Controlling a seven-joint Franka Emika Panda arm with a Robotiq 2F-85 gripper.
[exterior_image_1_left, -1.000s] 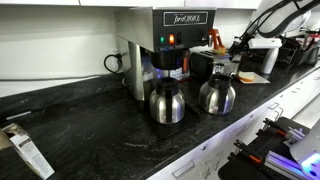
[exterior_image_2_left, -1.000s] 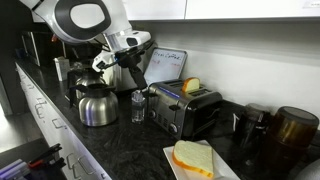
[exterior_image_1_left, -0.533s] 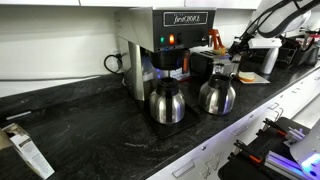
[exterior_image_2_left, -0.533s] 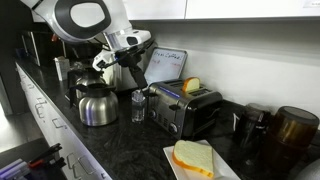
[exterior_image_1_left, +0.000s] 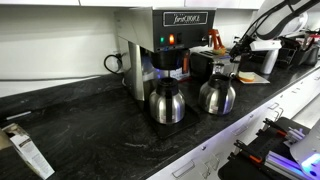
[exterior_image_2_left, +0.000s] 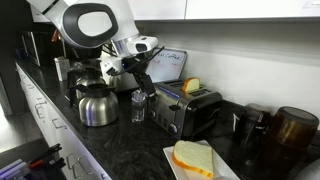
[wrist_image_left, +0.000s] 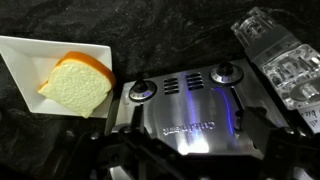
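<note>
Shiny silver metal toaster (wrist_image_left: 190, 118) on the black stone counter (wrist_image_left: 40, 135), below the black gripper (exterior_image_2_left: 140, 72).
White square plate (wrist_image_left: 25, 60) with pale bread slice (wrist_image_left: 78, 85) left, toaster centre, clear ribbed glass (wrist_image_left: 275, 55) right; jaws spread wide, holding nothing.

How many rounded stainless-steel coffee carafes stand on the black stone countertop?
2. The first carafe sits under the black-and-steel drip coffee brewer; the second carafe stands right beside it on the countertop. More could be hidden behind the machines.
</note>
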